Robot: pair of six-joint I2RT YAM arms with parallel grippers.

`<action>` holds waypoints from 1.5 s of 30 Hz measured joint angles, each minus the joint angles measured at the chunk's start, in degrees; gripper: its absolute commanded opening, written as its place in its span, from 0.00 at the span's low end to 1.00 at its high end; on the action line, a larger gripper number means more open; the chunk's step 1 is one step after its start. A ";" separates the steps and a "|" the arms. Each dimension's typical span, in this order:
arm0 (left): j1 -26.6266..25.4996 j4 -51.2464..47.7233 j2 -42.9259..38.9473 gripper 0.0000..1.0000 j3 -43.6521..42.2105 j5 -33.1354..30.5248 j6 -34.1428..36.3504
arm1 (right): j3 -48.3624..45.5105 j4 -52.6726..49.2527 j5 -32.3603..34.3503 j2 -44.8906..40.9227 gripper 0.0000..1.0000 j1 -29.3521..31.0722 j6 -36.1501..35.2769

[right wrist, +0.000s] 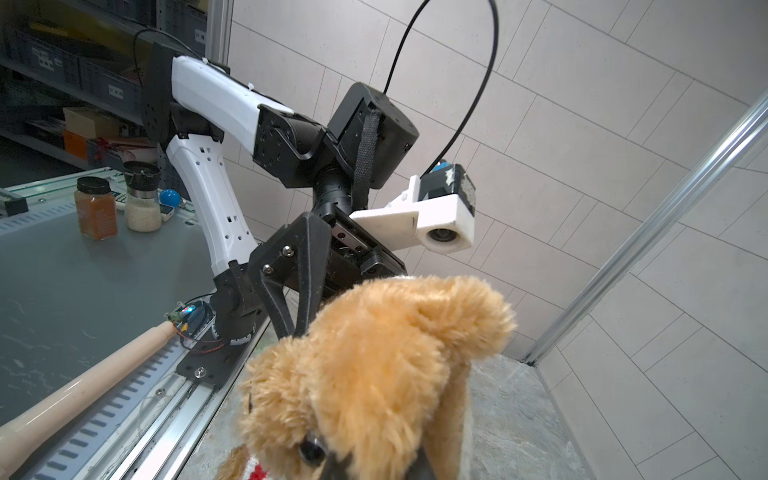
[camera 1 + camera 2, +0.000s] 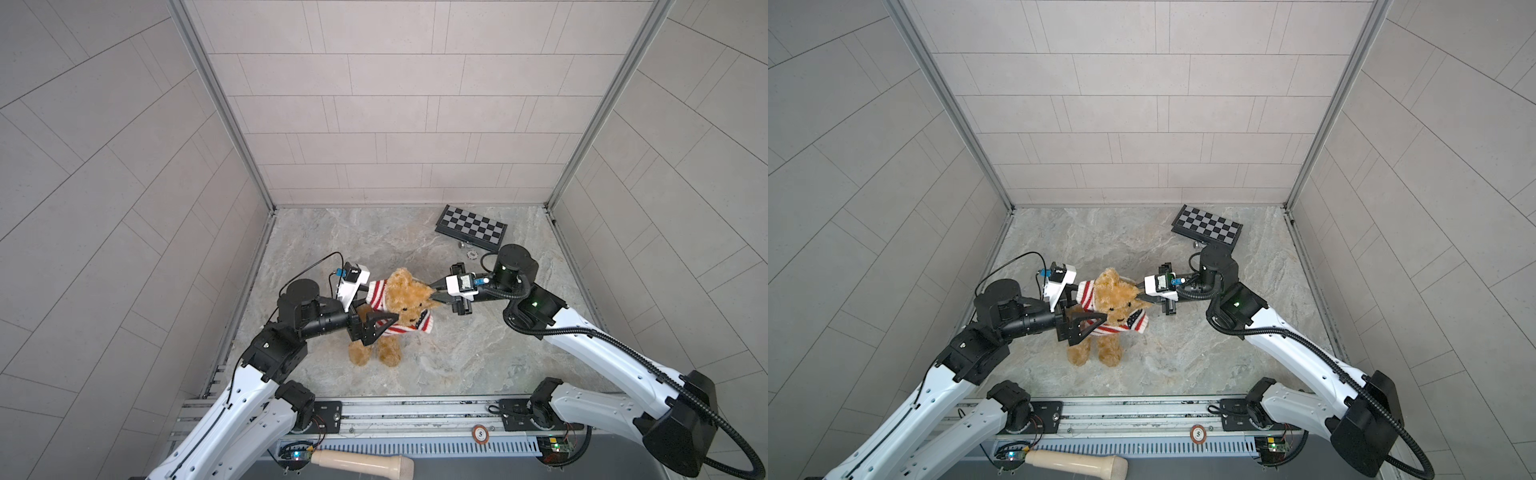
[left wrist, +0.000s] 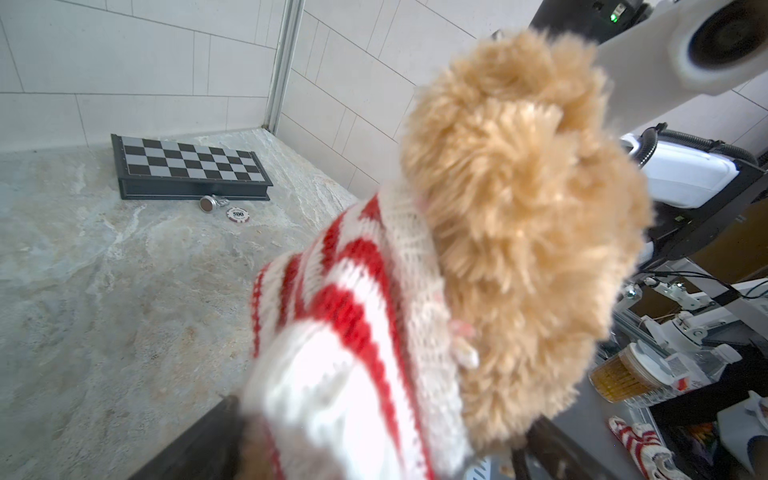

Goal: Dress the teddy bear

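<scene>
Teddy bear (image 2: 409, 305), a small fluffy golden-brown plush toy, is at the centre-left of the grey marbled tabletop (image 2: 332, 232) in both top views. Its head points toward the upper edge of the frame and its legs toward the lower edge. From the left of the frame, the left gripper (image 2: 386, 311) reaches in at the bear's torso with its jaws spread wide. One black triangular finger (image 2: 384, 317) lies across the front of the body, and the left wrist view shows the bear's back and head filling the gap between the fingers. A red-and-white striped knitted sweater (image 2: 376, 292) is bunched around the bear's neck and shoulders, with one sleeve sticking out to the left. On the right side of the head, the right gripper (image 2: 434, 292) is pinched narrow on the fur at the bear's ear. In the upper right of the tabletop lies a folded black-and-silver chessboard (image 2: 471, 227), with a red-and-white poker chip (image 2: 471, 254) just beside it.
</scene>
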 measured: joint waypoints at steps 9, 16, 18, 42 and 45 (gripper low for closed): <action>0.00 -3.28 -2.29 1.00 -0.22 -5.66 1.09 | -0.59 5.95 -2.19 -0.11 0.00 -1.55 4.90; 0.00 -3.58 1.14 1.00 -0.22 -6.64 1.46 | -0.59 7.67 -2.58 -0.09 0.00 -1.84 7.17; 0.00 -2.67 1.99 1.00 -0.22 -6.12 1.16 | -0.63 8.37 -2.60 -0.09 0.00 -1.84 7.74; -6.64 10.80 -2.86 0.00 -5.16 -18.01 -5.05 | -1.73 14.88 0.55 -0.68 0.42 -1.66 10.73; -6.64 6.80 -4.11 0.00 -4.31 -24.17 -1.90 | -1.81 13.29 2.58 -1.92 0.49 -1.27 9.29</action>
